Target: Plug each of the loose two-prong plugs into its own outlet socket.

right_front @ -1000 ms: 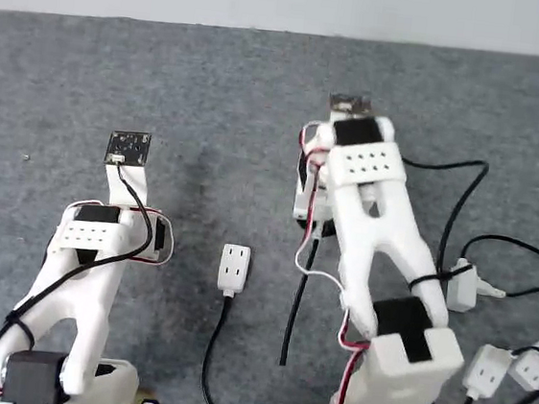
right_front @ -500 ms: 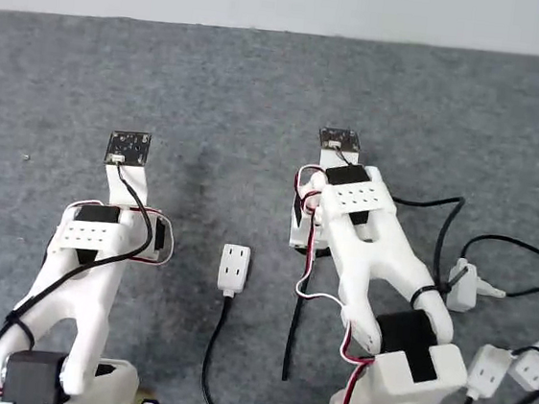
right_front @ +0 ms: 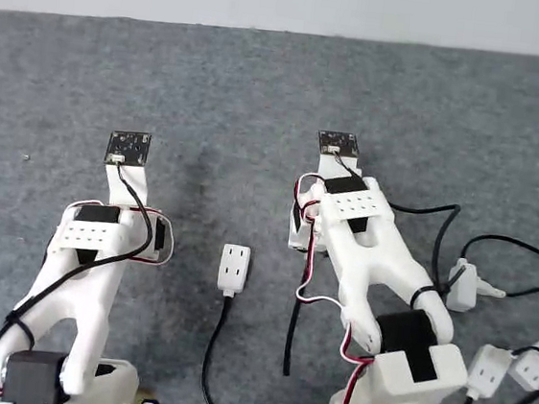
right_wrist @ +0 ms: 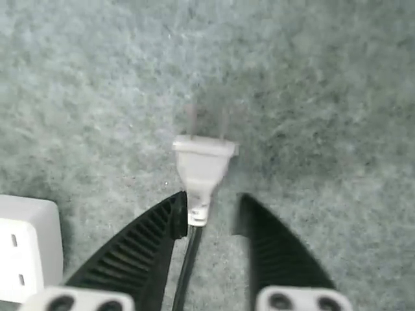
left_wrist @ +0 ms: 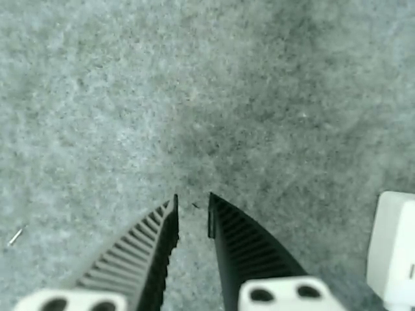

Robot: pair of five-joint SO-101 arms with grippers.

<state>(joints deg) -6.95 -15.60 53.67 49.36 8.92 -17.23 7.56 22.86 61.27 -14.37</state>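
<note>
The left gripper point(left_wrist: 192, 208) hangs just over the grey carpeted tabletop point(right_front: 214, 90), its black ribbed fingers point(left_wrist: 240, 246) drawn almost together so that only a narrow slit shows between the tips, and there is nothing in that slit but bare carpet. Off to one side of it, near but apart, lies the white rectangular outlet block point(right_front: 234, 266), flat on the carpet between the two arms with its own black cable point(right_front: 213, 351) trailing back toward the robot bases. The right gripper point(right_wrist: 211, 210) stands about half open, with a clear gap between its two black fingers. The white two-prong plug point(right_wrist: 202, 162) lies on the carpet just ahead of those fingertips, its prongs pointing away from the gripper. The plug's narrow rear end reaches back into the gap and sits against one finger, while the other finger stands clear of it, so the jaws are not closed on it. The plug's thin black cord point(right_wrist: 188, 265) runs back along the inside of that same finger. From the right wrist the outlet block shows close by, off to the side of the plug and not touching it. Further to the right, beyond the right arm, a cluster of other white plugs and sockets point(right_front: 486, 370) lies among black cables.
</note>
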